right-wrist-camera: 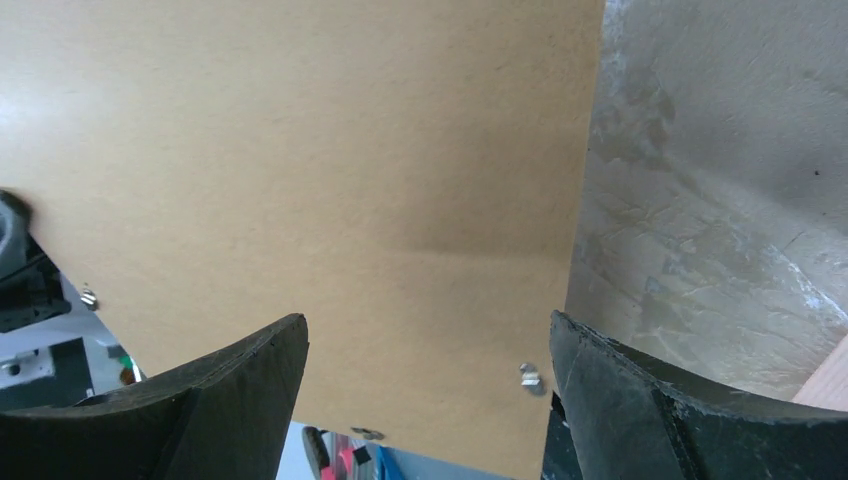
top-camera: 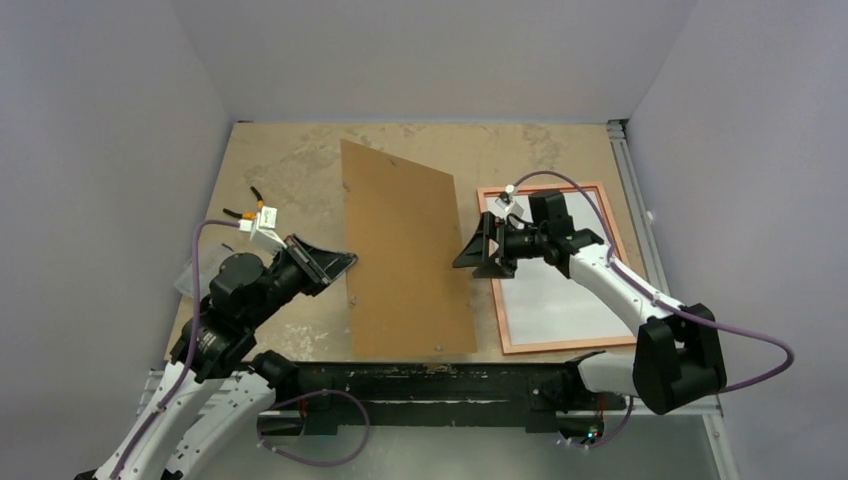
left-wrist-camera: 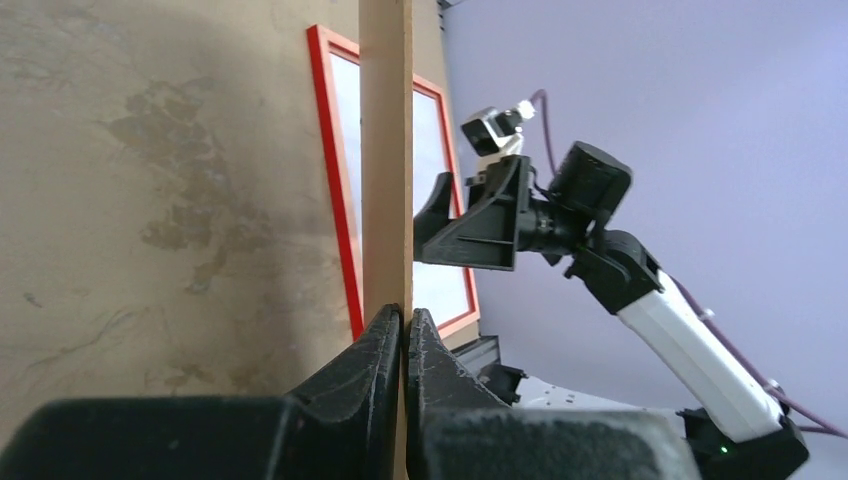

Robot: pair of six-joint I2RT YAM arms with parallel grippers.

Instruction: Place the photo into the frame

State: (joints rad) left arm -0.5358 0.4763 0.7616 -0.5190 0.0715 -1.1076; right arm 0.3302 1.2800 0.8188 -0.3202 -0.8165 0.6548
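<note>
My left gripper [top-camera: 347,263] is shut on the left edge of the plain brown backing board [top-camera: 405,255] and holds it tilted up above the table. In the left wrist view its jaws [left-wrist-camera: 403,325] pinch the board's thin edge [left-wrist-camera: 386,150]. My right gripper [top-camera: 470,255] is open and empty, facing the board's right edge from just above the frame [top-camera: 560,187]. In the right wrist view [right-wrist-camera: 425,370] the board [right-wrist-camera: 300,150] fills the space ahead of it. The frame lies flat at the right, its red edge [left-wrist-camera: 335,170] around a white surface. No landscape picture shows.
Small metal tabs [right-wrist-camera: 529,377] sit near the board's lower edge. A small orange and black object [top-camera: 255,207] lies at the back left of the table. A metal rail [top-camera: 630,190] runs along the right side. Grey walls close the table on three sides.
</note>
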